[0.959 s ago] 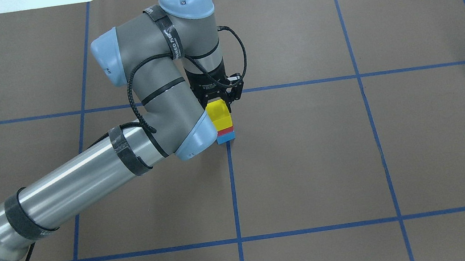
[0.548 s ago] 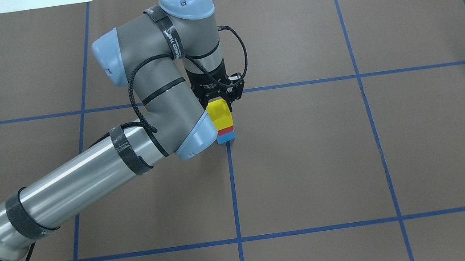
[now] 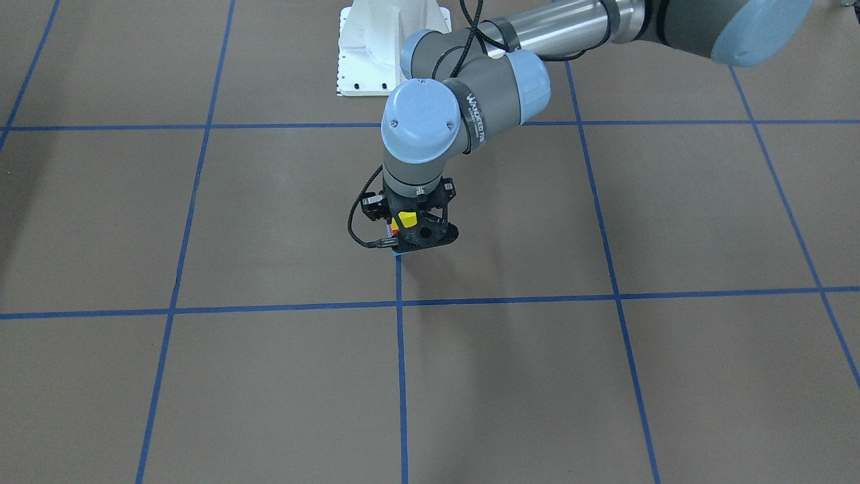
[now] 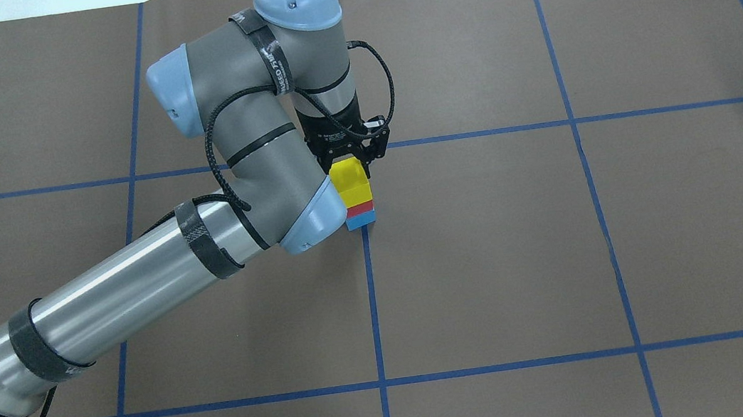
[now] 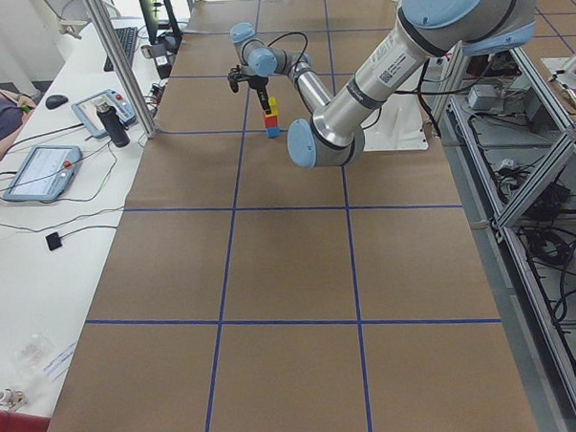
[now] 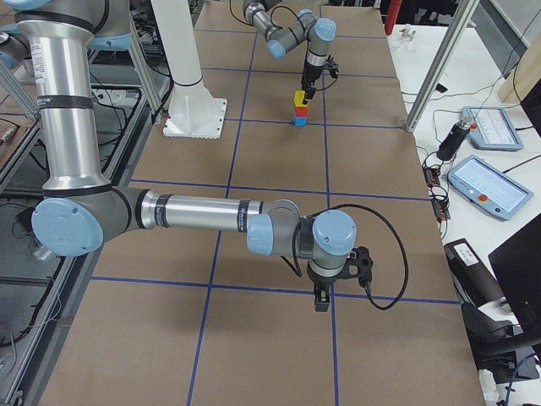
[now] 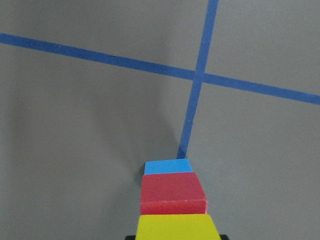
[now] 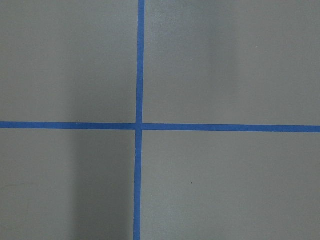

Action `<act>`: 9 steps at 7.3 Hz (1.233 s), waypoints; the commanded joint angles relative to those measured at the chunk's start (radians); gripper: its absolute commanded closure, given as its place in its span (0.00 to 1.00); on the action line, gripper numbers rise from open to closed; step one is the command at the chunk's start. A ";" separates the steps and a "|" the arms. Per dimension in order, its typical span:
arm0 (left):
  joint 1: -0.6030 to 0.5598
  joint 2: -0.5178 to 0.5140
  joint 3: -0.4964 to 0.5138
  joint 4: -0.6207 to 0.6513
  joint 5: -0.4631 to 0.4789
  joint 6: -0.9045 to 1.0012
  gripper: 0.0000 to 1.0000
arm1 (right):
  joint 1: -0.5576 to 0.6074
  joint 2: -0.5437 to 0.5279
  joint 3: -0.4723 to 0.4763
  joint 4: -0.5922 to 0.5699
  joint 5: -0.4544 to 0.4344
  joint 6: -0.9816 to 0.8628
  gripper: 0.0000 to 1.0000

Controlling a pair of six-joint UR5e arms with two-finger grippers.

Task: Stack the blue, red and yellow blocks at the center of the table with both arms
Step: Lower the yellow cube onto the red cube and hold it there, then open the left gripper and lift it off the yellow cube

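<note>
Brown table (image 4: 563, 248): left claw (image 4: 348, 166) clasps yellow block (image 4: 348, 178); red block (image 4: 360, 208), blue block (image 4: 362, 220) half-hidden beneath; right claw (image 6: 322, 301) empty, whether open or shut unclear.

Bright, even overhead light, soft faint shadows, sharp focus throughout.

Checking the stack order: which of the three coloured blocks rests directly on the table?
The blue square block, lowest; the red block lies on it, the yellow block topmost.

Block stack (image 4: 357, 196) mid-table, left arm (image 4: 246, 182) draped over it from left edge; approach from right edge wide open.
</note>
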 commanded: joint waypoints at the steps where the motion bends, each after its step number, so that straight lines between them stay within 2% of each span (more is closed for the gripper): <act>1: 0.000 0.002 -0.001 -0.001 0.000 0.003 0.11 | 0.000 0.000 -0.001 0.000 0.000 0.000 0.00; 2: 0.000 0.002 -0.001 -0.009 0.000 0.005 0.00 | 0.000 0.000 -0.001 0.000 0.000 0.000 0.00; 7: -0.014 0.002 -0.007 -0.012 0.000 0.003 0.00 | 0.000 0.000 -0.001 0.000 -0.002 0.000 0.00; 8: -0.044 0.005 -0.039 -0.005 0.002 0.009 0.00 | 0.003 -0.006 0.019 0.002 0.003 0.000 0.00; 9: -0.076 0.069 -0.120 0.000 0.002 0.012 0.00 | 0.003 -0.037 0.079 0.005 -0.001 0.000 0.00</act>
